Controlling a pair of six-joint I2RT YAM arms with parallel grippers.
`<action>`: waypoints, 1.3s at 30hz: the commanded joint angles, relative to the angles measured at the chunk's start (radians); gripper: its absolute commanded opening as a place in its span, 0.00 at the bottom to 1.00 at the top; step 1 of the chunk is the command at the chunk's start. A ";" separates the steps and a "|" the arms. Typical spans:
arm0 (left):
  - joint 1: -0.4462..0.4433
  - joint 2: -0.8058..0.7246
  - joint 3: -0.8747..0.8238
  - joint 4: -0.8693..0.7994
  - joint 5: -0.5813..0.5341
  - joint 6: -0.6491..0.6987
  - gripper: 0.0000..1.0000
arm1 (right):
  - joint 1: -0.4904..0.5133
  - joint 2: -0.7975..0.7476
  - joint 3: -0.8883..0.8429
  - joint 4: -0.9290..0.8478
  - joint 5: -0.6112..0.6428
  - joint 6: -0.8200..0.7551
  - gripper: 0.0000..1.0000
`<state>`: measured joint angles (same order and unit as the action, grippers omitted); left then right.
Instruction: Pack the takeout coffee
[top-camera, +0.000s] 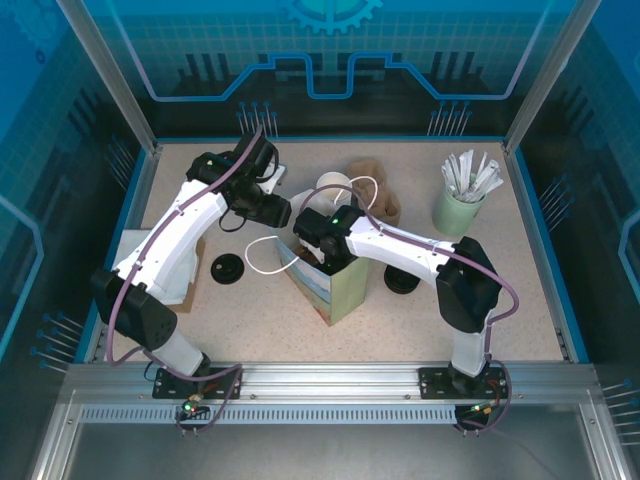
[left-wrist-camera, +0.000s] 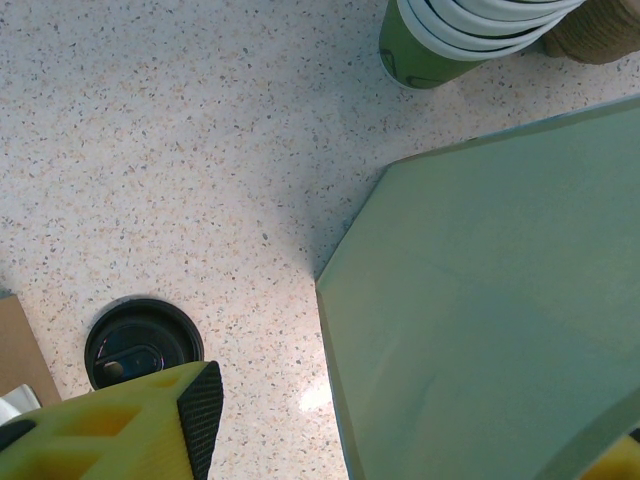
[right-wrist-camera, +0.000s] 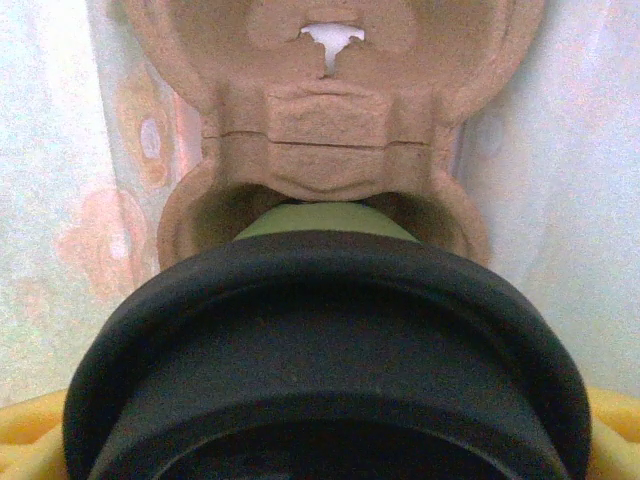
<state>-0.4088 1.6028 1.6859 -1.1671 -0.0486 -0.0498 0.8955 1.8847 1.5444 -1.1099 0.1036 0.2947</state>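
**Left arm**: rises from its base at the near edge, elbow bent out to the left, forearm reaching inward toward the middle of the surface.

**Left hand**: angled down and toward the centre. In the wrist view one yellow finger with its black pad sits at lower left. The other shows at the far lower-right corner, so the two stand well apart.

**Right arm**: elbow bent at the right, forearm stretched leftward, nearly level.

**Right hand**: tipped downward at the centre, near the left hand. Its yellow fingers flank and grip the lidded takeout coffee cup.
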 joint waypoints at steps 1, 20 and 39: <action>0.000 0.005 0.020 -0.025 0.005 0.013 0.60 | -0.018 0.091 -0.068 -0.073 0.019 -0.022 0.78; -0.001 0.009 0.031 -0.029 0.004 0.020 0.61 | -0.020 0.073 -0.054 -0.053 0.022 -0.025 0.79; -0.002 -0.018 0.020 -0.006 0.075 0.013 0.37 | -0.025 0.013 0.018 -0.072 0.028 0.019 1.00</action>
<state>-0.4091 1.6024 1.6878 -1.1717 0.0048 -0.0456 0.8852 1.8923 1.5455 -1.1309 0.1165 0.2966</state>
